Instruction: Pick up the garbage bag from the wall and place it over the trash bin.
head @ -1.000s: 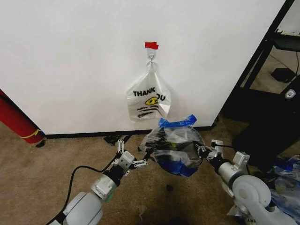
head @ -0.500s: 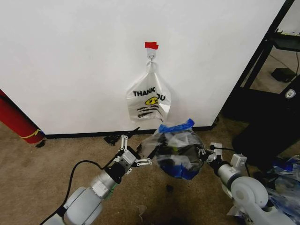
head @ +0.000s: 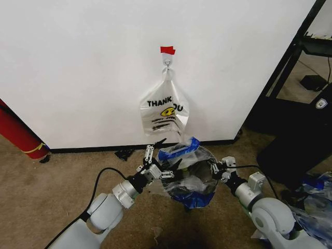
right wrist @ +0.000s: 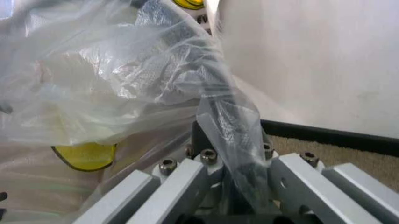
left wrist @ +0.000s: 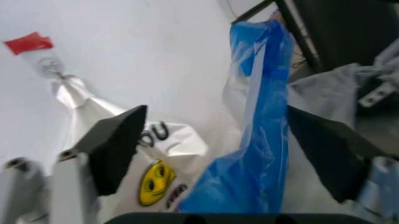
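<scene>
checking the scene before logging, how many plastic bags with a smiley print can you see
2. The THANK YOU bag hangs from a hook on the wall. The garbage bag with blue strips is over the trash bin, its edge pinched by the right gripper. More may be hidden.

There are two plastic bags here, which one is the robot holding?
The blue-striped garbage bag, low between both end effectors; the right end effector pinches it. The "THANK YOU" bag hangs on the wall hook.

"THANK YOU" bag (head: 164, 111) on hook (head: 167, 61)

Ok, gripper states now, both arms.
Left gripper: open, a blue strip of the garbage bag between its fingers.
Right gripper: shut on the garbage bag.
</scene>
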Controlling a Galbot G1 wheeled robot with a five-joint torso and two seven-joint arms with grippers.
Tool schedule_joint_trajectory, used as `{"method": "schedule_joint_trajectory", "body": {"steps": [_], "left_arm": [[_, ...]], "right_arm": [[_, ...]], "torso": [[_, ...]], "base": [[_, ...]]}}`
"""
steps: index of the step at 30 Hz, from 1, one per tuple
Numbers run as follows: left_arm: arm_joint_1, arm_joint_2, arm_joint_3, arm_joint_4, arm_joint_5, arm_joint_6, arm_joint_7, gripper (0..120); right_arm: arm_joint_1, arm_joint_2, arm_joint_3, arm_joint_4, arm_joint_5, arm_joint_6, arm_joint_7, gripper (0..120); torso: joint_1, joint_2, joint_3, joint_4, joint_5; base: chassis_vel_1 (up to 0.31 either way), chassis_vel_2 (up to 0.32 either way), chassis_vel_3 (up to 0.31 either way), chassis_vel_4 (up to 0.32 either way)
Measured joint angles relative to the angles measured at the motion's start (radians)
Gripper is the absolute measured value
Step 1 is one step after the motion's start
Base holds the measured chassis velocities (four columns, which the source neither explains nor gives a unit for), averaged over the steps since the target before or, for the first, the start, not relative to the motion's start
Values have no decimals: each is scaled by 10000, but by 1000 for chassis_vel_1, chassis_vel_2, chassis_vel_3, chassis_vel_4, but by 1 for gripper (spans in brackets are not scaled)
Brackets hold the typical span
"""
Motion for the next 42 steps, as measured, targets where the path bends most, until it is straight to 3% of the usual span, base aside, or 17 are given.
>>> {"method": "schedule_joint_trajectory", "body": {"steps": [23,33,42], "left_arm": [[189,95,-32,-418,-358,208,-177,0],[242,191,-58,-409,-695,351,-145,0],[-431,463,-77,39,-1719,1127,-180,0]], "right_arm": [[-114,30,43,10,-83,-22,-20,0],[-127,-44,73,21,-299,117,-376,0],[104,-203,586,-1151,-804,2400,-3494,0]], "torso": [[0,0,0,0,0],[0,0,0,0,-1],[0,0,0,-1,0]], "base": [[0,0,0,0],[0,0,0,0],[0,0,0,0]]}}
